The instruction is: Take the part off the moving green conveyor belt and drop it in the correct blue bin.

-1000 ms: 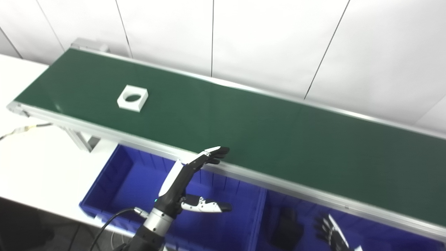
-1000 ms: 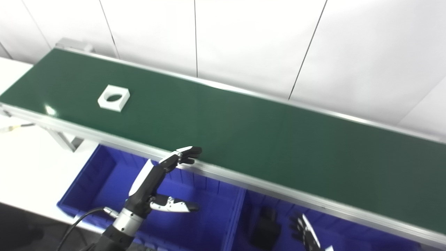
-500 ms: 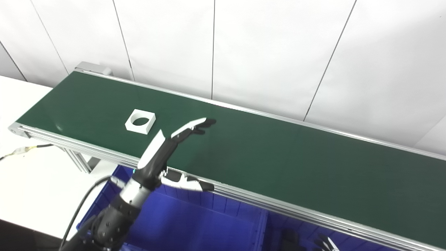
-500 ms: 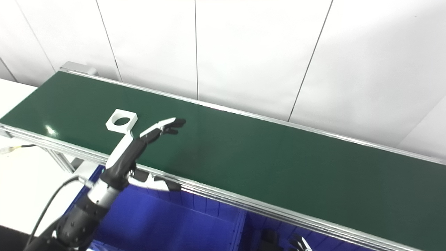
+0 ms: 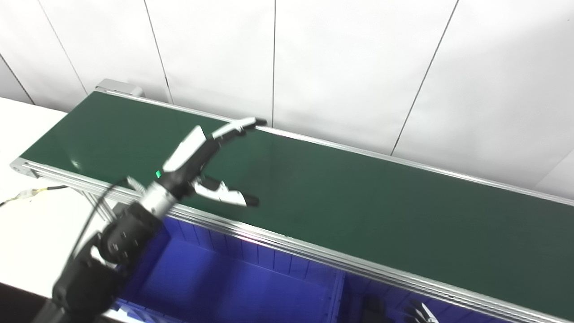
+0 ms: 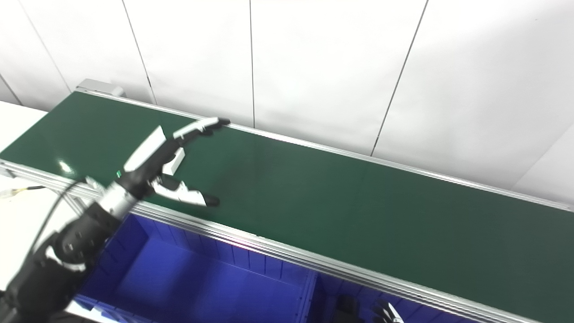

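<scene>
1. Nearest, bottom edge: blue bin point(image 5: 251, 287) sits below the front rail of the conveyor; inside looks bare as far as shown. A divider wall separates it from a second blue bin point(image 5: 354, 296) to the right.
2. In the second bin, a dark object point(image 6: 345, 309) lies at the bottom, only partly in frame; can't tell what it is.
3. Right hand point(image 6: 388, 314): just the fingertips poke up at the bottom edge, over the second bin, beside the dark object. Fingers look spread, but too little shows, so can't tell if it's holding anything.
4. Left arm comes in from bottom-left, crossing the front rail w/ a black cable running along it.
5. Left hand point(image 6: 157, 168) is out over the green conveyor belt point(image 6: 341, 202), fingers point(image 6: 202, 125) stretched forward toward the belt's far edge, thumb point(image 6: 188, 196) pointing right, well apart from fingers. Hand spread wide, gripping nothing.
6. White part point(image 6: 174, 162): in the right eye view a small piece of it shows in the gap between fingers and thumb, lying on the belt under the palm. In the left eye view the hand hides it fully. Can't tell whether the hand touches it.
7. Left of conveyor: white table point(image 5: 27, 224) w/ a thin cable point(image 5: 27, 194) on it.
8. Farthest: white panelled wall point(image 5: 358, 67) behind the belt.
</scene>
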Controlling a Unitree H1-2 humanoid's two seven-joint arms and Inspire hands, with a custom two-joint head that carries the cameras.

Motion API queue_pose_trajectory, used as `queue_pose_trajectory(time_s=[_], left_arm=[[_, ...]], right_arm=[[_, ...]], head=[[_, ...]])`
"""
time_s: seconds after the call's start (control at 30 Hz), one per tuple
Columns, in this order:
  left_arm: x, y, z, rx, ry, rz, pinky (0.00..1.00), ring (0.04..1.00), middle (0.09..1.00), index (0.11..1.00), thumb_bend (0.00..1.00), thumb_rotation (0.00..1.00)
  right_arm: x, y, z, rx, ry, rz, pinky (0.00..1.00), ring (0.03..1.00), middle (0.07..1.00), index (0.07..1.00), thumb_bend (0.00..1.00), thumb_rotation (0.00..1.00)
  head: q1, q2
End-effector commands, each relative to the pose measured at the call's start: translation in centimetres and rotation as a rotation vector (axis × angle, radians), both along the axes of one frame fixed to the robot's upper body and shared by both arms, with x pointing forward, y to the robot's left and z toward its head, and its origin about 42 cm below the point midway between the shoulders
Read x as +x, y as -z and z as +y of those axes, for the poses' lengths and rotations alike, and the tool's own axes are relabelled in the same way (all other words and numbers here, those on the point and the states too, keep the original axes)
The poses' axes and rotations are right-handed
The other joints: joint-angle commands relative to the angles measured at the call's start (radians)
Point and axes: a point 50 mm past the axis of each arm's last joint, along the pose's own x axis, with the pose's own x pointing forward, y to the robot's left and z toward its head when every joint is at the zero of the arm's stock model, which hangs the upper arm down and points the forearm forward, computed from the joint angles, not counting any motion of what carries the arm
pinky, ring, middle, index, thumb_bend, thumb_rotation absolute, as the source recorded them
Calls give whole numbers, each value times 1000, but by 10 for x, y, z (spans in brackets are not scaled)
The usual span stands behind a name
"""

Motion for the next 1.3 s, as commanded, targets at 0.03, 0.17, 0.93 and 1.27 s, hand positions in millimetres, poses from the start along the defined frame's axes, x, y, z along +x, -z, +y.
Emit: queue_pose_trajectory(time_s=[0.03, 0.17, 0.93, 1.27], left_arm=[[15, -20, 16, 48, -4, -31, 833, 890, 906, 877, 767, 300], [29, -25, 29, 110, -39, -9, 825, 882, 901, 869, 786, 270], [92, -5, 73, 370, -197, 255, 870, 916, 929, 879, 841, 198], [108, 23, 57, 507, -207, 303, 988, 998, 972, 900, 911, 189]], right_arm=[[6, -8, -1, 32, -8, -70, 791, 842, 872, 929, 947, 386], [7, -8, -2, 30, -9, -68, 784, 841, 875, 931, 946, 388], [6, -7, -2, 48, -12, -62, 773, 832, 864, 927, 955, 393], [5, -7, -1, 51, -13, -61, 763, 818, 859, 919, 951, 391]], head=[[-2, 1], [-1, -1], [5, -9], [-1, -7]])
